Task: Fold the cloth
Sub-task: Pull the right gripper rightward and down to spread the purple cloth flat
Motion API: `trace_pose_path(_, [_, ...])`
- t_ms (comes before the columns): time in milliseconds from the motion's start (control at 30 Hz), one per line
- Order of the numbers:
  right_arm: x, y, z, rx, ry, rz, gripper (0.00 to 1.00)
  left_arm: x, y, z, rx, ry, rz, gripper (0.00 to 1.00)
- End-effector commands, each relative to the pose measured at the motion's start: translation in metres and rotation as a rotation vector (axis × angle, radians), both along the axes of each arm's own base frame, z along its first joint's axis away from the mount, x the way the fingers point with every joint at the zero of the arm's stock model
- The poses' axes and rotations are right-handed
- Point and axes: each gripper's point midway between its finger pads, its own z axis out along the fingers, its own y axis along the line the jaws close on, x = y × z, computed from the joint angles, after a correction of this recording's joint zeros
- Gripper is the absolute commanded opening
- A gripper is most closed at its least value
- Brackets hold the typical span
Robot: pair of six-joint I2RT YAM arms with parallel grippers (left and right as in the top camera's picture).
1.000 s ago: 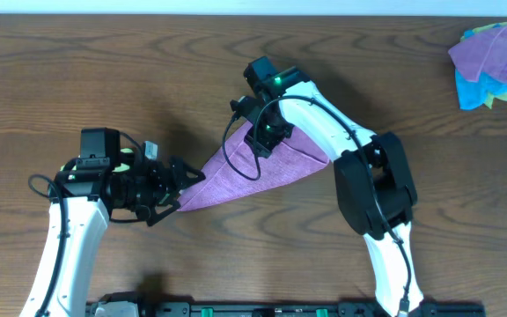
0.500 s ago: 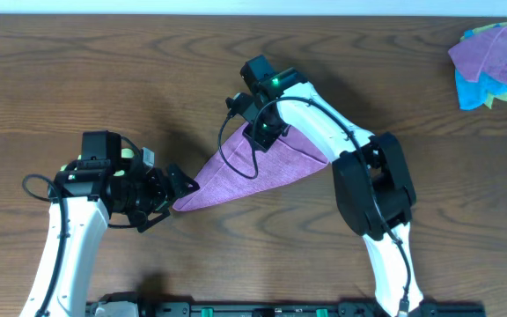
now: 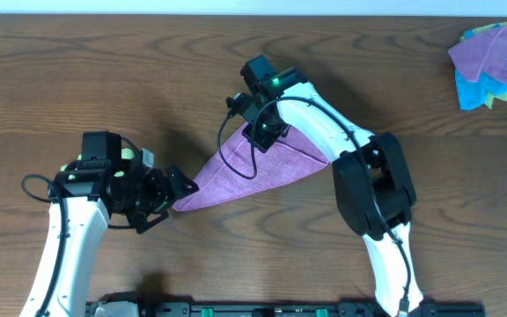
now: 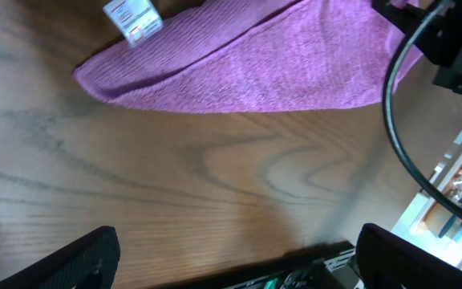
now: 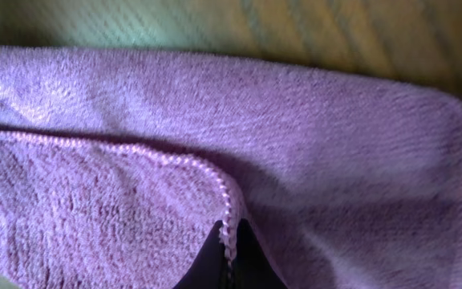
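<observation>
The purple cloth (image 3: 253, 169) lies folded into a rough triangle at the table's middle, with a white label (image 4: 132, 20) near its left tip. My right gripper (image 3: 260, 134) is down on the cloth's upper corner and shut on its stitched hem (image 5: 229, 233); a top layer (image 5: 95, 209) overlaps the layer below. My left gripper (image 3: 172, 187) hovers just left of the cloth's pointed tip, open. Its two dark fingers (image 4: 62, 261) stand far apart over bare wood, nothing between them.
A heap of purple, blue and green cloths (image 3: 493, 55) sits at the far right corner. A black cable (image 4: 403, 136) from the right arm loops over the cloth's middle. The table's front rail (image 3: 280, 308) runs along the near edge.
The right gripper has closed on the cloth's hem at the upper corner. The left gripper barely moved and stays by the cloth's tip, still open.
</observation>
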Motion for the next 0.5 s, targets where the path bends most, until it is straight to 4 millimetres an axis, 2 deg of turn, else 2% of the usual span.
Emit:
trace_pose_path(0, [-0.014, 0.002, -0.007, -0.013, 0.06, 0.001, 0.01, -0.001, 0.007, -0.001, 0.055, -0.005, -0.014, 0.95])
trace_pose_path(233, [-0.039, -0.01, 0.001, -0.067, 0.147, 0.006, 0.01, 0.0, 0.011, -0.004, 0.082, -0.007, -0.011, 0.95])
trace_pose_path(467, [-0.059, -0.006, 0.033, -0.071, 0.149, 0.021, 0.01, 0.004, 0.016, -0.006, 0.12, -0.022, -0.004, 0.95])
